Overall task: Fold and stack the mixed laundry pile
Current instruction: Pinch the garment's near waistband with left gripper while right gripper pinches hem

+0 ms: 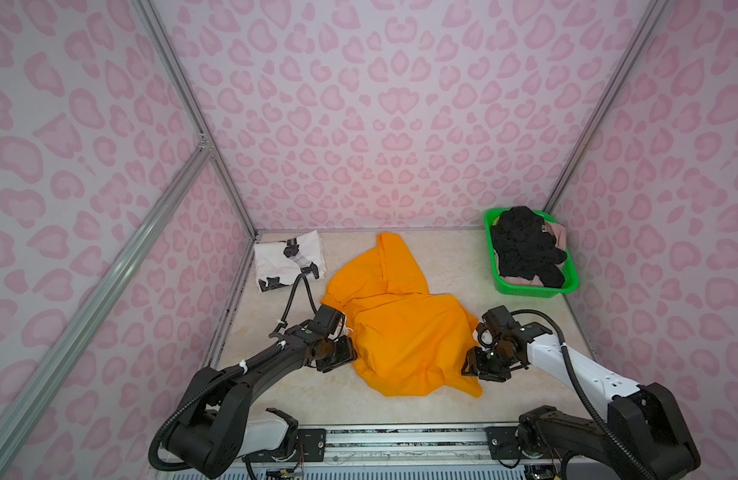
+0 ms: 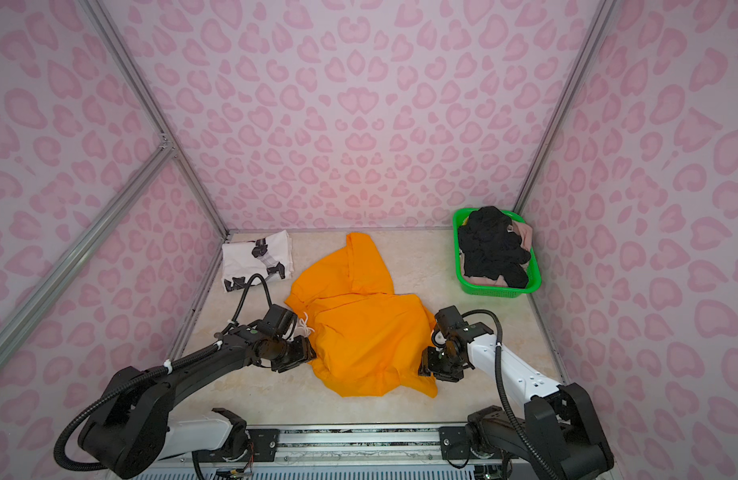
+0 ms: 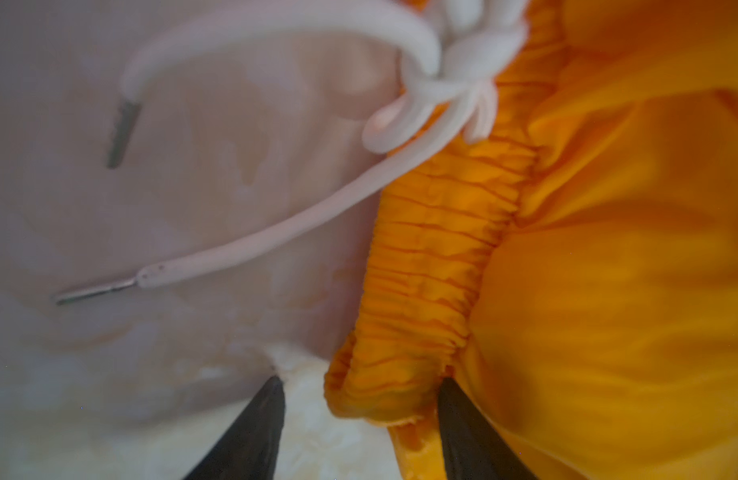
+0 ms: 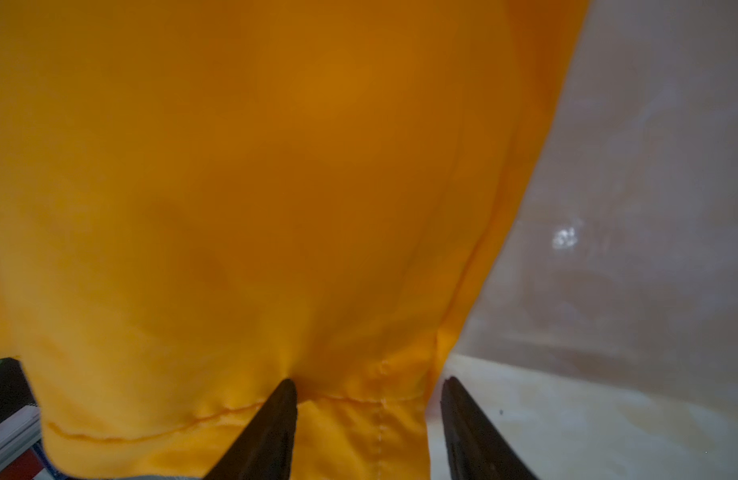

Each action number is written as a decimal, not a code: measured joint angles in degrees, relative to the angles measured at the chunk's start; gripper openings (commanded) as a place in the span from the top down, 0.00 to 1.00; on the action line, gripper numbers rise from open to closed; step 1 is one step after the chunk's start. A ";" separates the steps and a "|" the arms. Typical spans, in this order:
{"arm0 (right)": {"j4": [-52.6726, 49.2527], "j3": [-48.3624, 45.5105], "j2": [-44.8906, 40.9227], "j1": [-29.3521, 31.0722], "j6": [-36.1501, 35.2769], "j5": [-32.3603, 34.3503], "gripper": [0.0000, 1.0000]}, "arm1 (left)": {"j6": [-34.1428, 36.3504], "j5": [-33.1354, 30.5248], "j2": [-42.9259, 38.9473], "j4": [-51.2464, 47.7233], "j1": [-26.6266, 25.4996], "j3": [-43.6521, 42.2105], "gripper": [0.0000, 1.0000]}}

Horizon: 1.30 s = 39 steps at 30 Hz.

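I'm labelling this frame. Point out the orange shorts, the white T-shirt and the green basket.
orange shorts (image 1: 404, 336): in a top view, mid-fabric.
white T-shirt (image 1: 292, 251): in a top view, black print.
green basket (image 1: 529, 289): in a top view, near wall.

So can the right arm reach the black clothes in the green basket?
Probably yes. The black clothes lie uncovered in the green basket on that arm's side, nothing stands between, and the right fingers are open.

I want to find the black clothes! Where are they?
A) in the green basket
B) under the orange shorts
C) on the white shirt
A: the black clothes sit piled inside the green basket in the back right corner.
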 measured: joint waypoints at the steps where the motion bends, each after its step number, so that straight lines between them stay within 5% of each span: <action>1: 0.63 -0.48 0.17 -0.22 0.22 -0.57 0.50 | -0.22 0.35 0.81 1.68 0.00 0.02 0.42; 6: 3.96 -1.81 0.98 -2.25 1.25 -2.93 0.67 | -0.22 0.85 4.24 7.30 -0.39 1.31 0.59; 13: 6.60 1.70 2.10 -5.35 1.01 -5.11 0.99 | 0.44 -1.79 3.52 0.72 -0.48 7.72 0.88; 23: -2.86 29.97 5.29 -7.04 -9.44 5.46 1.00 | 4.85 -11.21 1.49 -25.16 1.55 34.73 0.97; 30: -9.51 31.10 -0.22 -5.79 -12.90 8.46 1.00 | 8.96 -11.21 2.71 -40.98 3.48 43.52 0.95; 33: -11.34 22.64 -2.21 -4.17 -11.32 9.05 0.96 | 9.46 -9.90 2.32 -43.98 3.72 39.54 0.77; 39: -13.16 12.50 -3.58 -1.29 -7.21 8.61 0.66 | 9.62 -5.49 3.41 -45.13 3.32 33.44 0.44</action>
